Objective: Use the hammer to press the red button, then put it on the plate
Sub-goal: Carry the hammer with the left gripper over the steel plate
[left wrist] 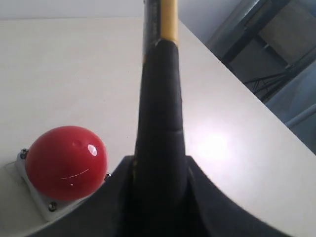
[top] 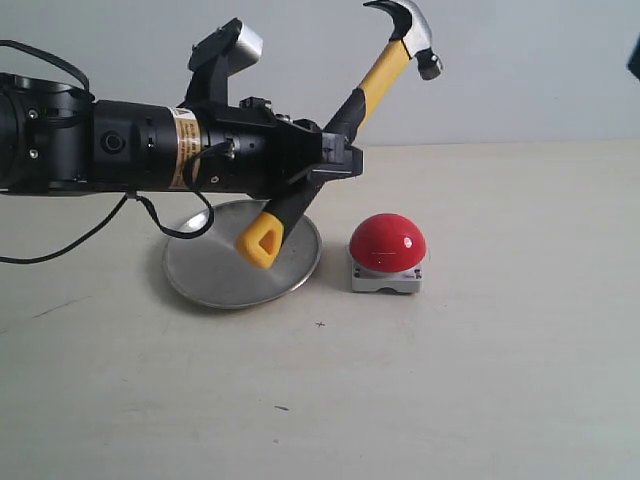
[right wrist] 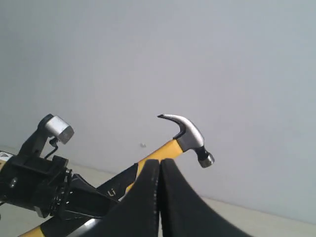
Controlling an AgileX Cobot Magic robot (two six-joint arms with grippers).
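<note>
My left gripper (top: pixel 335 160) is shut on the hammer (top: pixel 385 70) by its black rubber sleeve. The hammer tilts up to the right, its steel head high above the red button (top: pixel 388 243), its yellow looped end over the plate (top: pixel 205 270). In the left wrist view the black sleeve of the hammer (left wrist: pixel 160 98) runs between the fingers of the left gripper (left wrist: pixel 159 173), and the red button (left wrist: pixel 65 162) lies beside it on the table. My right gripper (right wrist: pixel 160 170) is shut with nothing in it, raised away from the table; beyond it shows the hammer (right wrist: pixel 187 136).
A black cable (top: pixel 100 225) hangs from the left arm down beside the plate. The red button sits on its grey-white base (top: pixel 385 280), just right of the plate. The table edge (left wrist: pixel 247 94) runs past the hammer in the left wrist view.
</note>
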